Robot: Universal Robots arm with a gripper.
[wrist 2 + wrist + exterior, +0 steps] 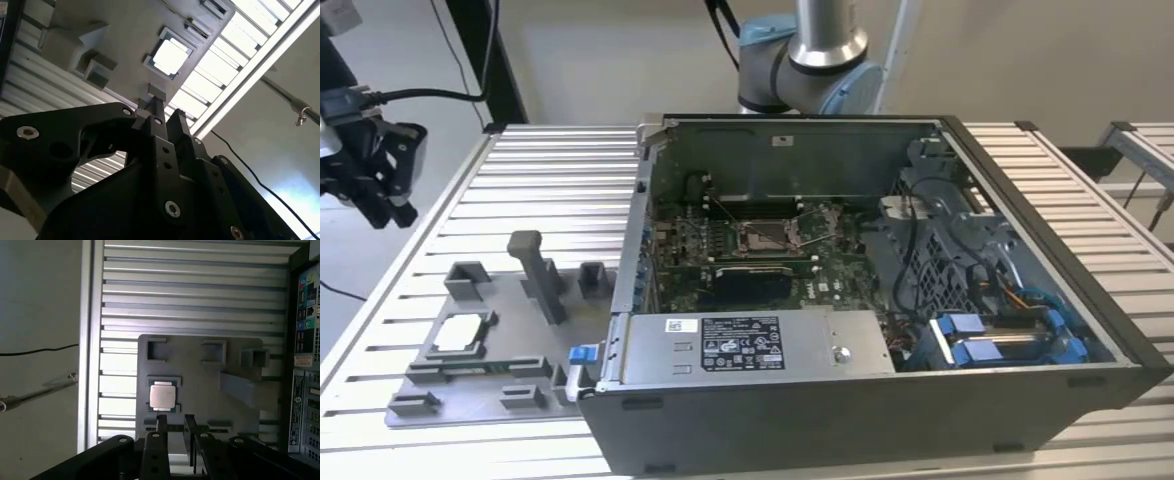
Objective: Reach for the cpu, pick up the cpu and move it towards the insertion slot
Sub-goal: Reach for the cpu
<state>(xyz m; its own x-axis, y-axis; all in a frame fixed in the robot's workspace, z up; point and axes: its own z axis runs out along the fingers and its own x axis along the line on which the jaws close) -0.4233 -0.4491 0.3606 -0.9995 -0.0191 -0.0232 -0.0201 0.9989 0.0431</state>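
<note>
The cpu (pixel 460 335) is a pale silver square chip lying in a recess of the grey fixture plate (pixel 520 375) on the slatted table, at the exterior view's left. It also shows in both wrist views as the cpu (pixel 162 396) and the cpu (pixel 170 56). My black gripper (pixel 387 212) hangs well above the table near the exterior view's left edge, apart from the chip. Its fingers (pixel 161 424) stand open with nothing between them. The insertion slot (pixel 767 235) is the silver-framed socket on the board inside the open computer case.
The open computer case (pixel 881 400) fills the exterior view's middle and right, with cables and blue parts inside. Grey blocks and an upright post (pixel 534 270) rise from the fixture plate. A loose black cable (pixel 40 351) lies beyond the table's edge rail.
</note>
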